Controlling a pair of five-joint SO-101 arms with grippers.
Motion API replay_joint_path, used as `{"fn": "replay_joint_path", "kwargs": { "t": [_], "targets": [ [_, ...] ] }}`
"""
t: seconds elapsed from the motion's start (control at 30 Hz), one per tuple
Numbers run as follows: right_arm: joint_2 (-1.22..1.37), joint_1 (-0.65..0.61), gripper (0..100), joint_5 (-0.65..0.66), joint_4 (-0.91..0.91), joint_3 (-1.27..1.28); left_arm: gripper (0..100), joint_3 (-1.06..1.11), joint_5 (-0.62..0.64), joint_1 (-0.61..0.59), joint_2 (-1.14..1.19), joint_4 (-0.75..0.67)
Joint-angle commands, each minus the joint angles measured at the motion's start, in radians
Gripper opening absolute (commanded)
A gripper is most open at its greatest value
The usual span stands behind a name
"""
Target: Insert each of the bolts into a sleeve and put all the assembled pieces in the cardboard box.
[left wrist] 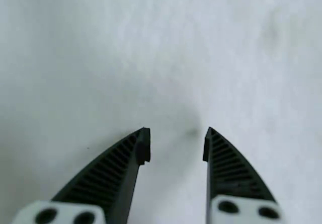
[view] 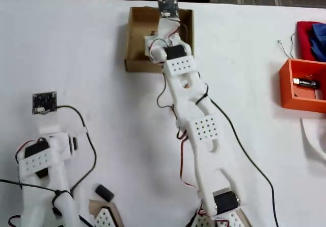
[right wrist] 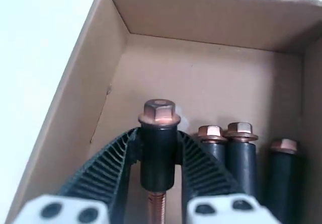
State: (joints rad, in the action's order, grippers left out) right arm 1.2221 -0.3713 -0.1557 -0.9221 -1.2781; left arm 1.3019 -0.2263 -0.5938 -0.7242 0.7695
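White table under both arms. At the near left, left gripper poised over bare tabletop, jaws apart, nothing between them. Just right of that arm's base, small black block lying flat. Farther back at the right edge, orange box with a small dark item inside. Reaching from the near edge to the far middle, right arm, covering much of the cardboard box from above. Inside laid open from the wrist: right gripper clamped on a black sleeve, copper bolt through it, head up, thread poking out below. Close beside it within the brown walls, three sleeved bolts lying flat in a row.
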Motion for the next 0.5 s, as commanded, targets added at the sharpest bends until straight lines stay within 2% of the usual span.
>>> {"fn": "replay_joint_path", "kwargs": {
  "t": [0.0, 0.47],
  "targets": [
    [-0.016, -0.007, 2.0, -0.008, 0.001, 0.006, 20, -0.004, -0.002, -0.005, -0.014, -0.012],
    [0.001, 0.001, 2.0, -0.003, -0.021, 0.008, 20, -0.004, -0.002, -0.005, -0.014, -0.012]
  ]
}}
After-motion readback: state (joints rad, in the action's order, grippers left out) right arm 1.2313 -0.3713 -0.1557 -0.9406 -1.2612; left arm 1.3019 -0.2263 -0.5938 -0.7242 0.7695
